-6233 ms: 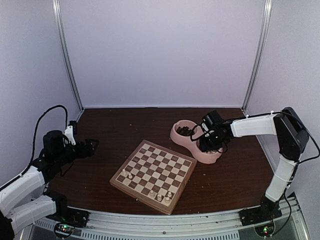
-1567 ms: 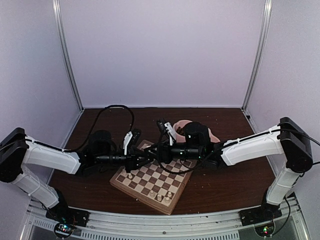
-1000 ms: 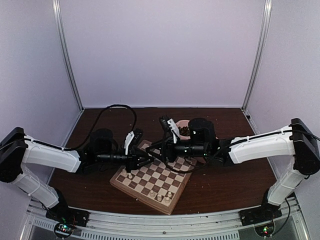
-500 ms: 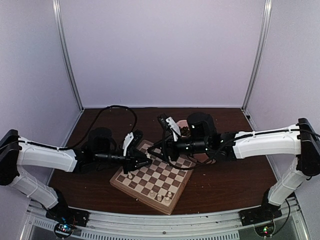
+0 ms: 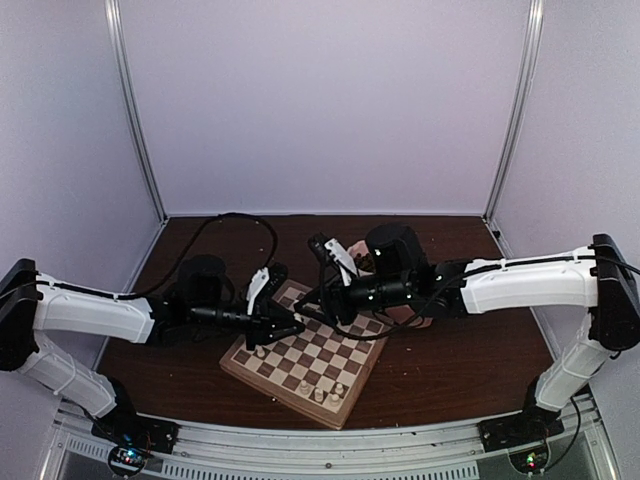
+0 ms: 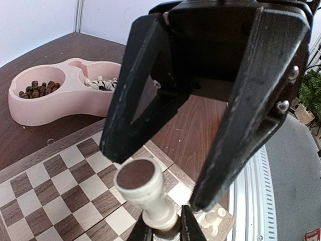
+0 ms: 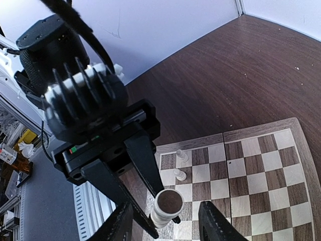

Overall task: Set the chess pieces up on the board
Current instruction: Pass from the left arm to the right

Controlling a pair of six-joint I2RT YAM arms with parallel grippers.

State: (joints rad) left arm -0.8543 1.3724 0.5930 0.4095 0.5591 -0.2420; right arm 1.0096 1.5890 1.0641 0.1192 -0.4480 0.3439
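Tabletop [image 5: 450, 370] w/ board [image 5: 350, 352] at centre. L hand [image 7: 163, 222] shut on one cream piece [image 7: 167, 202], over board's far-left area. R hand [image 6: 158, 173] part open, fingers either side of it, contact unclear. Other cream pieces [image 5: 320, 392] stood on near rows.

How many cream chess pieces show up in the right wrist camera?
3. One chess piece and another stand on the board; a third is held in the left gripper. More may be hidden behind it.

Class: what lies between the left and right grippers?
A cream chess piece, pinched by the left gripper, inside the open right gripper; right wrist view.
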